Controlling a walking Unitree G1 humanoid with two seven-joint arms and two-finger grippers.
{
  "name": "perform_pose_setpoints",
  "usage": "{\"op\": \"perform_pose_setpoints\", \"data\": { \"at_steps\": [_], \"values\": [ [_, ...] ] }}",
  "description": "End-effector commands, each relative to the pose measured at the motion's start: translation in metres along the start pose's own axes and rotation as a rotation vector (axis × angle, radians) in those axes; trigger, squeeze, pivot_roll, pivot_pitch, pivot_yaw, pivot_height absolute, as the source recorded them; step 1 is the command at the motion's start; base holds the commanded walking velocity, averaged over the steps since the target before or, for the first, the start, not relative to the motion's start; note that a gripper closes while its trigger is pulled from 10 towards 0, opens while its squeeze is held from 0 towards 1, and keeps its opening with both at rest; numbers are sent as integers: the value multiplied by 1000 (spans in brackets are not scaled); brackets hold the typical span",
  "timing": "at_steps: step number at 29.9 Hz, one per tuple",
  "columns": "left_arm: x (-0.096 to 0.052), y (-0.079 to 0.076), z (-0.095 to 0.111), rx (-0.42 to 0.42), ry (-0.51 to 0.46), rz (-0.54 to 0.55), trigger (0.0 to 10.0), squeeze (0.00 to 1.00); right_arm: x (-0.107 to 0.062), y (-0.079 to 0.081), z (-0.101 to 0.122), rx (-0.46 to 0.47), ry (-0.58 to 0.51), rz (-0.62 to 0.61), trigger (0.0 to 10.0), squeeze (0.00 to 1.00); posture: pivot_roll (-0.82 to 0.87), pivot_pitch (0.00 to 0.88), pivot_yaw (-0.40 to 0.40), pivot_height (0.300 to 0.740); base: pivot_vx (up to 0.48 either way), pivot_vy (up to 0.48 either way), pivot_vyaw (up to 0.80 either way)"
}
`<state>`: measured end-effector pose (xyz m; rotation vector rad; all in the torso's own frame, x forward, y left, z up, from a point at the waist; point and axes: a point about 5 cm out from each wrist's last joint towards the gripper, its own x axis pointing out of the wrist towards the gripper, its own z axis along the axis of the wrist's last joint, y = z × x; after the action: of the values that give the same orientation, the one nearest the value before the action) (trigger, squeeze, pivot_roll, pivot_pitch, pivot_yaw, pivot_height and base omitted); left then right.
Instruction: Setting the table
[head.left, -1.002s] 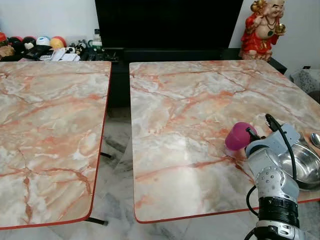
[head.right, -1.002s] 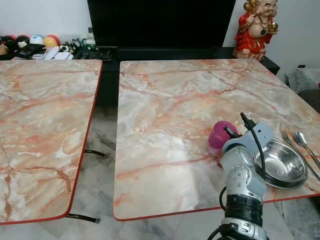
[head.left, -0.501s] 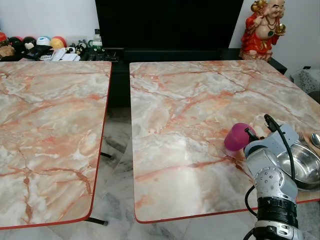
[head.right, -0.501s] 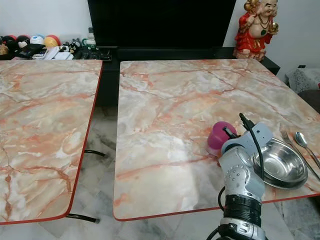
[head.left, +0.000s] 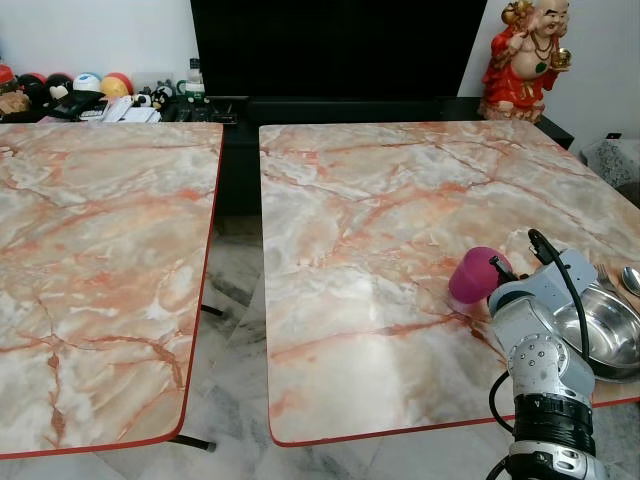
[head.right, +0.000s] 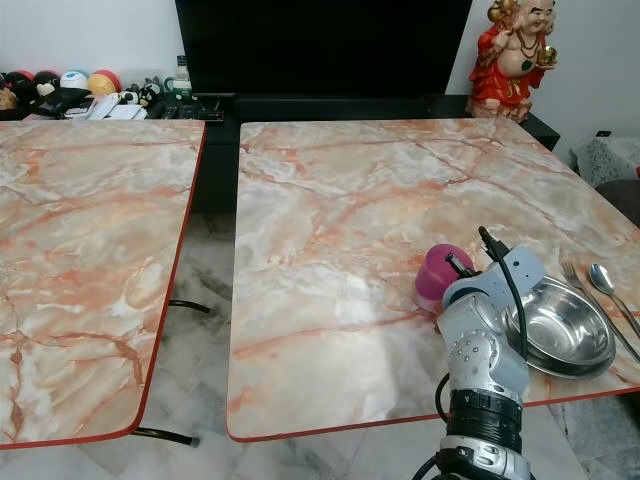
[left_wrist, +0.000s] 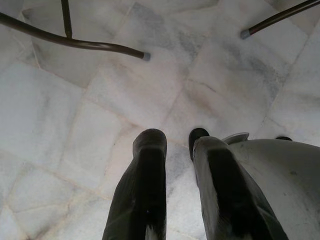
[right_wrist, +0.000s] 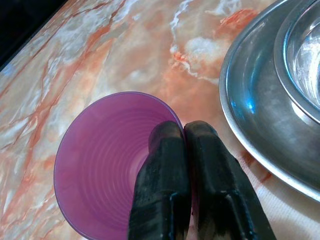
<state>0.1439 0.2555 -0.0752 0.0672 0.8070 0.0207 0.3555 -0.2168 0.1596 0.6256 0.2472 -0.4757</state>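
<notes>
Right wrist view: the right gripper (right_wrist: 186, 131) pinches the purple cup's (right_wrist: 100, 160) rim, just left of the steel plate (head.right: 570, 345). Tip it upright gently before letting go.

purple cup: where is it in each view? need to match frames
Left eye: purple cup low on the right, just left of the steel bowl.
Right eye: same spot, beside the right arm.
Right wrist: tilted, mouth toward the camera, rim pinched by the right tool.
Left wrist: floor and left tool.
Shared landmark: the steel bowl.
</notes>
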Motion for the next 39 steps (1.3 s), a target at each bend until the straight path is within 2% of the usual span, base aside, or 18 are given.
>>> {"op": "perform_pose_setpoints", "data": {
  "at_steps": [1,3,4,15,16,20,23,24,25,26,27,28,29,39],
  "values": [
    [-1,-1,-5,-12,16,-3,10000,0,-1,3,3,11,-15,-3,10000,180,97,48,-58,740,0,0,0],
    [-1,-1,-4,-13,15,-3,10000,0,-1,2,4,11,-18,-12,10000,184,98,49,-59,740,0,0,0],
    [-1,-1,-4,-13,15,-2,10000,0,0,2,4,12,-20,-15,10000,400,97,52,-58,740,0,0,0],
    [-2,-1,-5,-21,15,2,10000,0,-1,1,6,21,-33,-30,10000,404,96,66,-59,740,0,0,0],
    [-1,-1,-5,-22,15,2,10000,0,-1,1,7,21,-34,-29,10000,502,97,66,-59,740,0,0,0],
    [-1,-1,-5,-23,13,2,10000,0,-1,2,7,23,-36,-30,10000,529,97,67,-60,740,0,0,0],
    [-1,-2,-4,-24,11,1,10000,0,-1,2,7,23,-36,-30,10000,510,97,69,-60,740,0,0,0],
    [-1,-2,-4,-24,10,1,10000,0,-1,2,6,23,-35,-32,10000,451,97,70,-60,740,0,0,0],
    [-1,-2,-4,-24,10,2,10000,0,-1,3,6,22,-34,-32,10000,451,97,70,-60,740,0,0,0],
    [-1,-2,-4,-25,10,2,10000,0,-1,3,5,21,-33,-34,10000,310,97,70,-60,740,0,0,0],
    [-1,-2,-4,-25,10,2,10000,0,-1,3,5,21,-33,-34,10000,310,97,70,-60,740,0,0,0],
    [-1,-2,-4,-25,10,2,10000,0,-1,3,5,20,-33,-35,10000,231,98,71,-61,740,0,0,0],
    [-1,-2,-4,-25,10,2,10000,0,-1,3,5,20,-33,-35,10000,8,98,71,-61,740,0,0,0],
    [-2,-2,-6,-28,14,1,10000,0,-2,7,12,12,-78,-31,10000,0,97,72,-62,740,0,0,0]
  ]
}}
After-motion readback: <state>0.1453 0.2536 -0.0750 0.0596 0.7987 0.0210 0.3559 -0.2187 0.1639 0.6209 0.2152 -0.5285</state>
